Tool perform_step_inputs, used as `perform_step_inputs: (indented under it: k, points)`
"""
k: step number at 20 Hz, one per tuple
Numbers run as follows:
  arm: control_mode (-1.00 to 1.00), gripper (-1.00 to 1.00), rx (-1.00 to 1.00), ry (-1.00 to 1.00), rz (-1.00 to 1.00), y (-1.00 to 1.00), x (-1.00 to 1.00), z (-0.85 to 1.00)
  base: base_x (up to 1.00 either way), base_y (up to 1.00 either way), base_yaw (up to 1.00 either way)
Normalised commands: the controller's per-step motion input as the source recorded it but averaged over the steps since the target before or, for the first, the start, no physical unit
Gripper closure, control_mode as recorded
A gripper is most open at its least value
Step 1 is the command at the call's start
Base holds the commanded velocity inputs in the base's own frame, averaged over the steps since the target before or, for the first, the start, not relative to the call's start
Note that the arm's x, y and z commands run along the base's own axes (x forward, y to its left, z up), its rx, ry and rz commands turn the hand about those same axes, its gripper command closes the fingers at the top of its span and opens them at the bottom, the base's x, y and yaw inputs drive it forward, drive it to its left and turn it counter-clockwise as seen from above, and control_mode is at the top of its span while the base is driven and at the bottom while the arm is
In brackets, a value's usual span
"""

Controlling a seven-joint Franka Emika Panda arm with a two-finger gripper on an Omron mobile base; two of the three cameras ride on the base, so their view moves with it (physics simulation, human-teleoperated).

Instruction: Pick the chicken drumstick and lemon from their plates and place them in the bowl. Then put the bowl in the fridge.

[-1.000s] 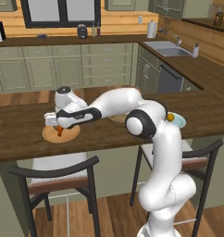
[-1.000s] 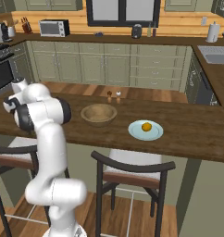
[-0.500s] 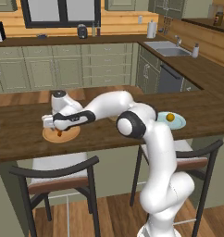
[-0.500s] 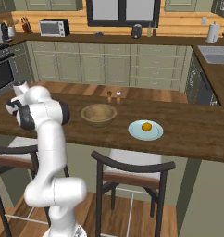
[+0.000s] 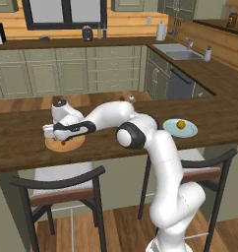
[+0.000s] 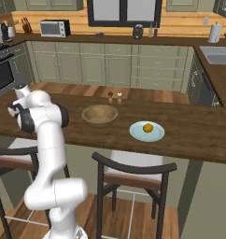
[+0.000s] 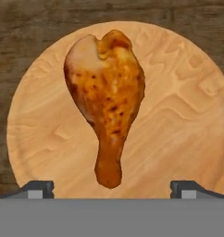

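1. Furthest left on the table (image 5: 22, 142) sits the wooden plate (image 5: 56, 145), so we'll use it as our landmark. In the hand view the plate (image 7: 178, 134) is a round tan disc on dark wood.
2. The chicken drumstick (image 7: 106, 95) lies flat on that plate, roughly in the middle, meaty end toward the top of the hand view and thin bone end pointing down toward the fingertips. In the left base view we only catch a small orange-brown bit of the chicken drumstick (image 5: 65, 143) under the hand.
3. Our gripper (image 5: 61, 139) hangs right over the plate. Its jaws are spread as wide as they go, and in the hand view the gripper (image 7: 112, 187) has one dark fingertip (image 7: 37, 188) on each side of the bone end, both well clear of the meat. Nothing is pinched.
4. Right of the plate, in the right base view, we've got the bowl (image 6: 100, 115) standing upright on the table (image 6: 189, 135), well apart from the plate. Just behind the bowl are two little shakers (image 6: 114, 97).
5. Further right again is the pale teal plate (image 6: 147, 132) with the lemon (image 6: 147, 127) sitting on it near the centre. The left base view has the same lemon (image 5: 181, 124) and teal plate (image 5: 188, 131) just past the arm's elbow.
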Motion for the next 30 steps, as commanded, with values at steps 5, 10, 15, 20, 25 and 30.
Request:
perform_step_inputs:
  k: [5, 10, 15, 20, 25, 30]
  points:
    - [-1.00, -1.00, 0.00, 0.00, -0.02, 0.01, 0.17, -0.30, 0.00, 0.00, 0.00]
    - [-1.00, -1.00, 0.00, 0.00, 0.00, 0.02, 0.05, -0.32, 0.00, 0.00, 0.00]
    - [-1.00, 1.00, 0.00, 0.00, 0.00, 0.00, 0.01, -0.35, 0.00, 0.00, 0.00]
    - [-1.00, 1.00, 0.00, 0.00, 0.00, 0.00, 0.00, -0.06, 0.00, 0.00, 0.00]
    - [-1.00, 1.00, 0.00, 0.00, 0.00, 0.00, 0.00, 0.00, 0.00, 0.00, 0.00]
    - [-1.00, 1.00, 0.00, 0.00, 0.00, -0.24, -0.13, 0.23, 0.00, 0.00, 0.00]
